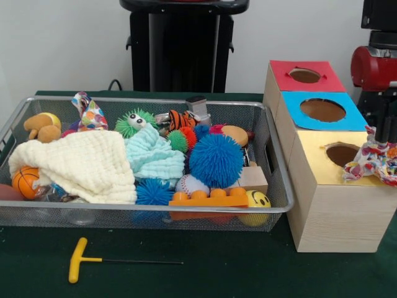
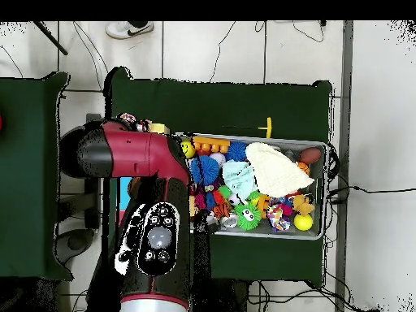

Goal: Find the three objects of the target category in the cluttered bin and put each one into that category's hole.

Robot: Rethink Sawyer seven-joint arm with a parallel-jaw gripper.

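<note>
The silver wire-mesh bin (image 1: 280,167) stands left of three wooden boxes and is full of toys. My gripper (image 1: 379,138) hangs at the right edge over the yellow-topped box (image 1: 313,162). It is shut on a crumpled multicoloured cloth, which dangles just right of the round hole (image 1: 342,153). The white polka-dot cloth (image 1: 90,113) lies at the bin's far left corner; it also shows in the overhead view (image 2: 279,216). In the overhead view my arm (image 2: 130,154) hides the gripper and the boxes; part of the held cloth (image 2: 134,123) shows past it.
A cream cloth (image 1: 84,164) and a light blue cloth (image 1: 152,156) lie among spiky balls such as the big blue one (image 1: 215,160). The blue-topped hole (image 1: 322,110) and red-topped hole (image 1: 304,75) sit behind the yellow one. A yellow-handled T-tool (image 1: 77,261) lies before the bin.
</note>
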